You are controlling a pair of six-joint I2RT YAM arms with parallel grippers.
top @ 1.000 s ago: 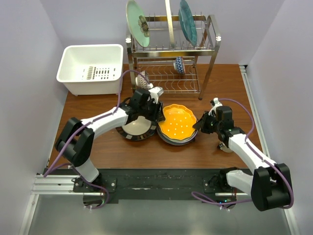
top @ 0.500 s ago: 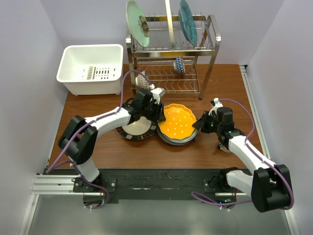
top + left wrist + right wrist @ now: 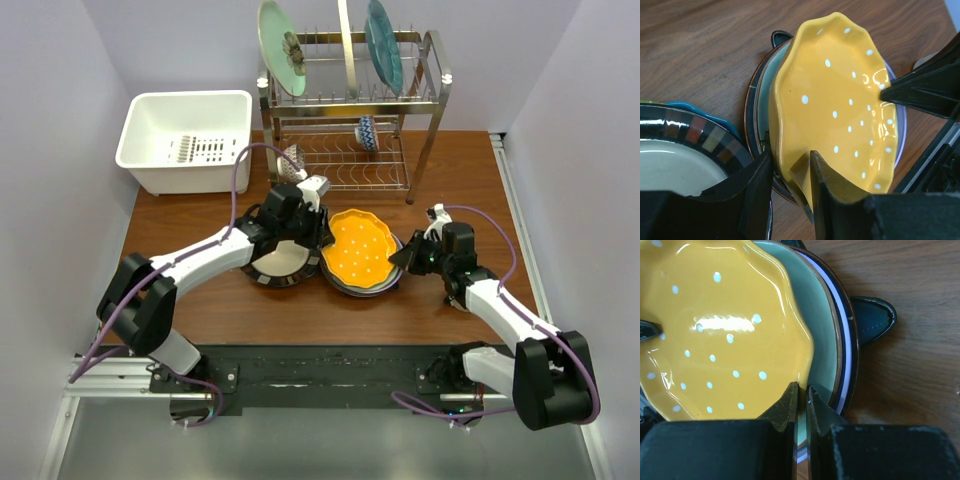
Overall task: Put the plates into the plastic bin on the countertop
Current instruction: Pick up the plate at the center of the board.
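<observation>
The plastic bin (image 3: 185,178) is set at the far left of the desk (image 3: 330,312). Beside the black-striped plate (image 3: 278,262), the orange plate (image 3: 362,248) is grasped at its left rim by the left pincer (image 3: 791,167). Its right rim is clenched in the right pincer (image 3: 801,392), above the teal plate (image 3: 821,325).

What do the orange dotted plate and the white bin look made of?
The orange dotted plate looks like glazed ceramic: glossy, with sharp light reflections. The white bin looks like moulded plastic, duller, with rounded corners and a slotted floor.
</observation>
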